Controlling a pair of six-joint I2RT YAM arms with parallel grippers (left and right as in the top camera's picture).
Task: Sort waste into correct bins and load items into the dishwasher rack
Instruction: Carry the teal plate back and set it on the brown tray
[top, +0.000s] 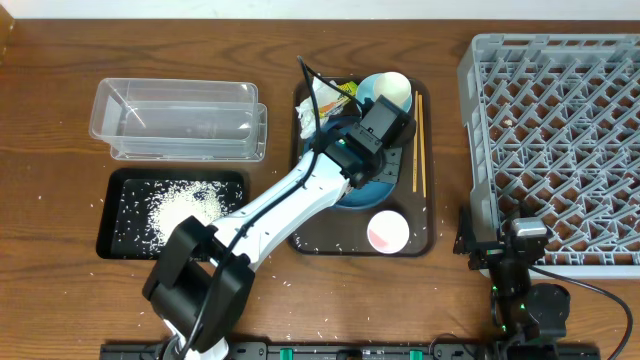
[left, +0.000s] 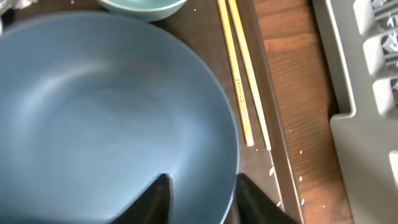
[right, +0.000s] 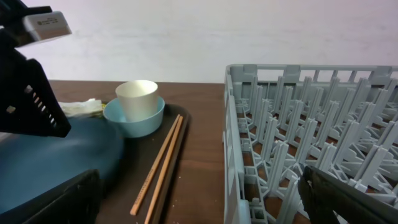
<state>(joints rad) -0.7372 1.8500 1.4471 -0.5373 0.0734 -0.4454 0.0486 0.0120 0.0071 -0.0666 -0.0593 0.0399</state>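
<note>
My left gripper (top: 385, 150) (left: 202, 196) is open astride the right rim of the large dark-blue bowl (top: 368, 192) (left: 106, 112), one finger inside and one outside. The bowl rests on the brown tray (top: 425, 240). Behind it, a white cup (top: 395, 90) (right: 137, 96) stands in the small light-blue bowl (top: 372, 85) (right: 134, 121). Chopsticks (top: 418, 140) (left: 239, 74) (right: 158, 165) lie along the tray's right side, and a pink cup (top: 387, 232) sits at its front. A tissue (top: 322, 105) and a yellow wrapper (top: 347, 92) lie at the tray's back left. My right gripper (top: 505, 240) (right: 199, 193) is open and holds nothing.
The grey dishwasher rack (top: 550, 140) (right: 298, 124) fills the right side. At the left, the clear tub (top: 180, 120) stands behind the black tray (top: 115, 215), which holds rice (top: 180, 208). Stray grains dot the wood around them.
</note>
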